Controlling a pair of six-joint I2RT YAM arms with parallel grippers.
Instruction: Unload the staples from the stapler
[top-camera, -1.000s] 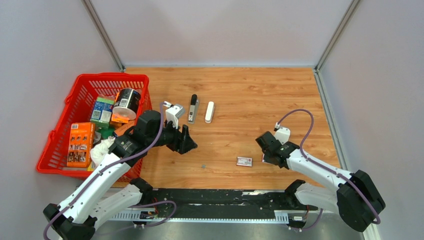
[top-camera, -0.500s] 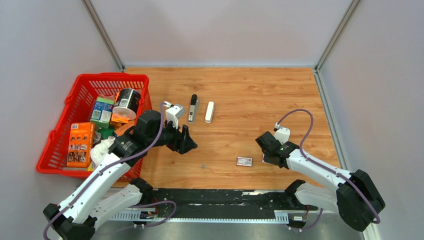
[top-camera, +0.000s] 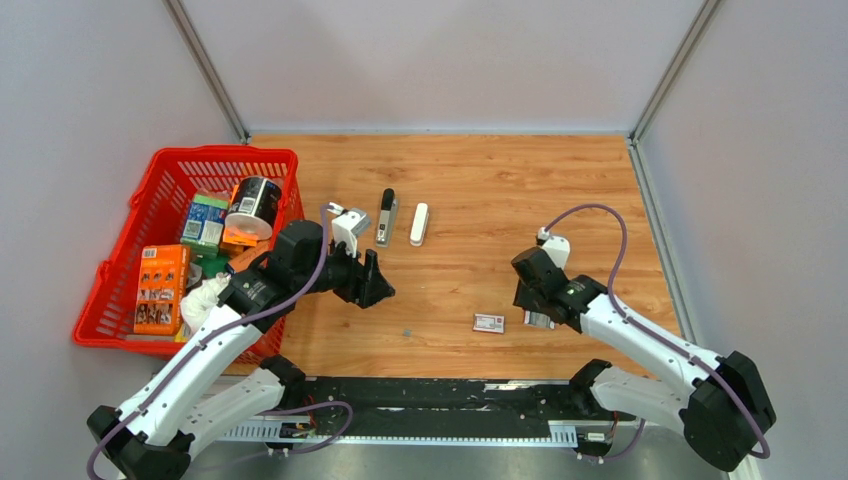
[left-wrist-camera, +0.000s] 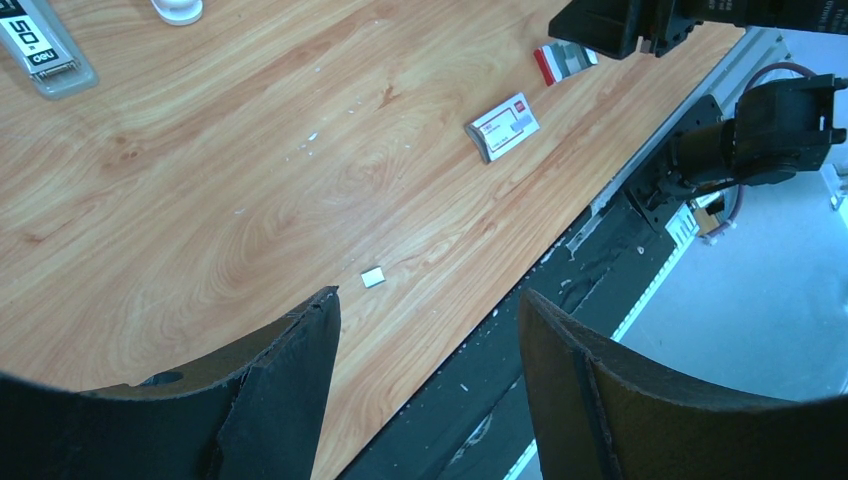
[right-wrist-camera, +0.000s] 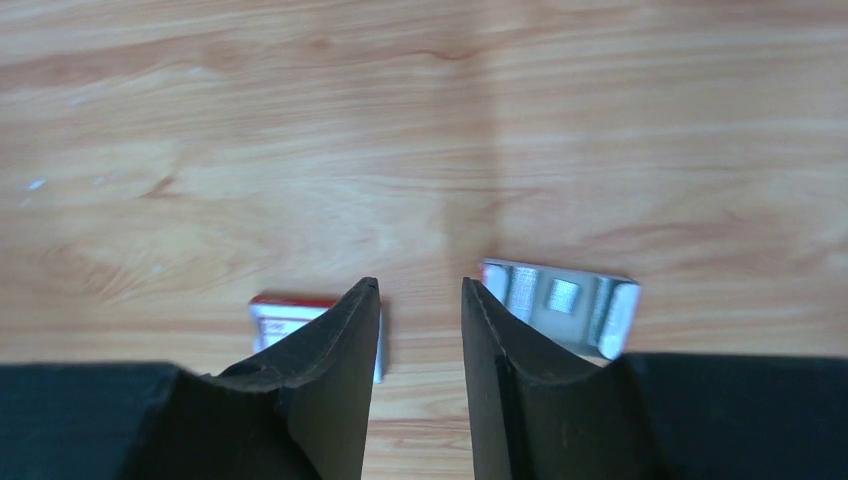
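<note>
Stapler bar (left-wrist-camera: 42, 52) label: "50"; red-white box (left-wrist-camera: 503, 126) txt unreadable.

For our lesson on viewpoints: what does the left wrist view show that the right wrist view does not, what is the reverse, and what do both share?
Only the left wrist view: the stapler's grey bar, the white stapler shell's end, a white scrap, the table's near edge and the open left hand.
Only the right wrist view: the empty gap between the right hand's fingers.
Both: the red-and-white box, the small tray beside it, and the right hand.
</note>
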